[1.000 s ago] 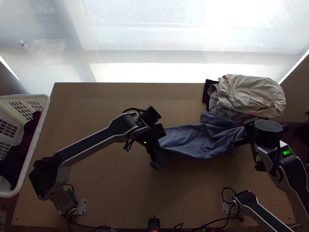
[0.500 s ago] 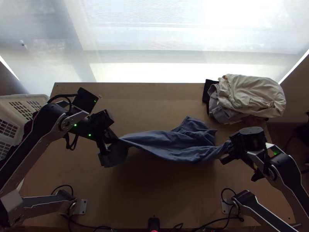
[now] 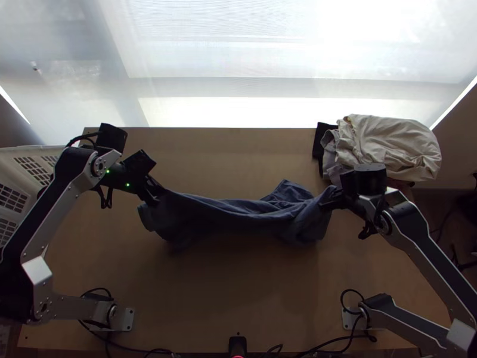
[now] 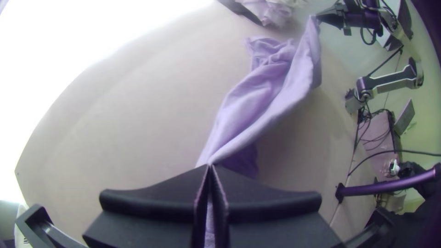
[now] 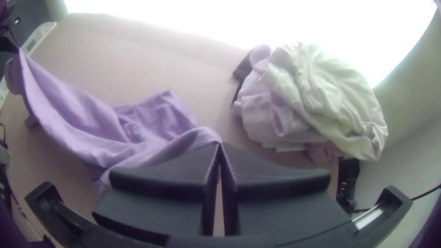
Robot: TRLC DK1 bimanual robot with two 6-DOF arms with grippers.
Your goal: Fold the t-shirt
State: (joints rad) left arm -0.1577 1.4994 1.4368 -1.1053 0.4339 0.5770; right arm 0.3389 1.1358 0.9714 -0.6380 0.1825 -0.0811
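Left hand (image 4: 210,166) and right hand (image 5: 220,143) both pinch our t-shirt (image 3: 238,210), strung bunched across the desk (image 3: 208,155), and we want gentle, even tension here to open it before laying it flat!

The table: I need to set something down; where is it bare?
Bare table lies beyond the t-shirt, left of the clothes pile, and again between the t-shirt and the near edge. Crowded: the far right corner, under the pile.

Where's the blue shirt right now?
In the top view, the t-shirt stretches across the middle of the table, held by the left jaws and the right jaws.
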